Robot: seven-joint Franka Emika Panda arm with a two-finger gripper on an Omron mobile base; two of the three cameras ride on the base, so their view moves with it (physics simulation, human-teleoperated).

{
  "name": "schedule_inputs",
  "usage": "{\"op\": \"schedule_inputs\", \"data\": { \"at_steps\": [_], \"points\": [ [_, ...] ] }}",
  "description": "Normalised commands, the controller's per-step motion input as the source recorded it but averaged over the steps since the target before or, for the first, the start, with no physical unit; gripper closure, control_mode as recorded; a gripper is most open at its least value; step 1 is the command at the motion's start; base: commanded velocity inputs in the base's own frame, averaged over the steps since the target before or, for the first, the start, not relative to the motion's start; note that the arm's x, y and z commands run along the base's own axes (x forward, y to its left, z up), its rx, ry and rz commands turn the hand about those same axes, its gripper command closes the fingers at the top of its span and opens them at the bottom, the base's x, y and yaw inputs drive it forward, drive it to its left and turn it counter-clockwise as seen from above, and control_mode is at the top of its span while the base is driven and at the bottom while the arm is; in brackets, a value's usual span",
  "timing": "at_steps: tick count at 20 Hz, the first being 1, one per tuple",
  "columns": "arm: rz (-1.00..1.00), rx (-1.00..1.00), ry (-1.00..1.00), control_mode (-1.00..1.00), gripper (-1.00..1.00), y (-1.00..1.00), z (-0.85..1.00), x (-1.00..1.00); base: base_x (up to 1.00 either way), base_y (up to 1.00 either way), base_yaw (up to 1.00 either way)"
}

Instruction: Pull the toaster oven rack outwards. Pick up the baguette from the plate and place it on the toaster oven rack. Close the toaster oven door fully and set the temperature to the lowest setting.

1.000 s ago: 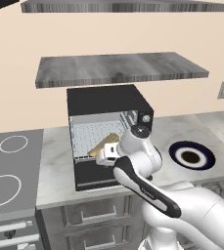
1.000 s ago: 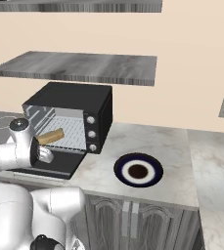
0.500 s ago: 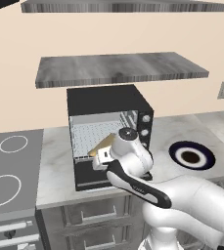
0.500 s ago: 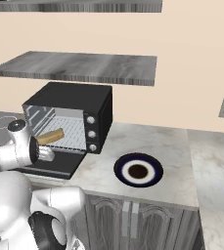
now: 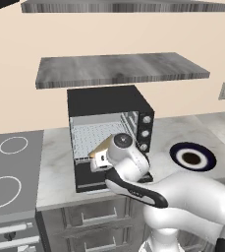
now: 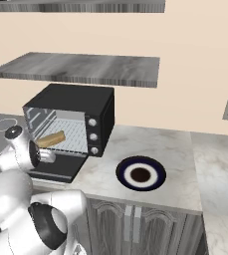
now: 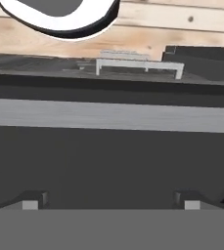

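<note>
Left base view, toaster oven: black box standing at the back of the counter, beneath a grey wall shelf; cavity exposed.
Toaster oven door: dropped open, lying roughly level over the counter's front edge, partly hidden behind the arm in both base views.
Door handle: a long silver bar crossing the hand view from side to side, directly ahead of the gripper.
Toaster oven rack: silver wire grid, seated within the cavity; how far it projects cannot be judged.
Baguette: tan loaf lying slantwise on the rack, toward the cavity's front; in the left base view only one end clears the arm's wrist.
Plate: blue-rimmed with a dark centre, bare, on the counter beside the oven on its knob side, apart from it and near the counter's front edge.
Temperature knob: topmost of three in a column on the oven's front panel; its setting is too small to read.
Gripper: fingers spread wide, one tip at each lower corner of the hand view, nothing between them; poised over the dark door panel, close to the cavity's mouth.
Cooktop: grey, with ring markings, at the counter's far end from the plate.
</note>
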Motion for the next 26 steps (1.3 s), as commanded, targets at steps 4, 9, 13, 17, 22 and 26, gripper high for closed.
{"op": "schedule_inputs", "data": {
  "at_steps": [4, 9, 13, 17, 22, 26],
  "points": [
    [0.00, 0.00, -0.06, -1.00, -1.00, -0.02, -0.25, 0.20, 0.00, 0.00, 0.00],
    [0.00, 0.00, -0.01, -1.00, -1.00, 0.00, -0.18, 0.30, 0.00, 0.00, 0.00],
    [0.00, 0.00, 0.00, -1.00, -1.00, -0.03, -0.13, 0.38, 0.00, 0.00, 0.00],
    [0.00, 0.00, 0.00, -1.00, -1.00, -0.04, -0.16, 0.37, 0.00, 0.00, 0.00],
    [0.00, 0.00, 0.00, -1.00, -1.00, -0.03, -0.21, 0.36, 0.00, 0.00, 0.00],
    [0.00, 0.00, 0.00, -1.00, -1.00, 0.00, -0.24, 0.40, 0.00, 0.00, 0.00]
  ]
}}
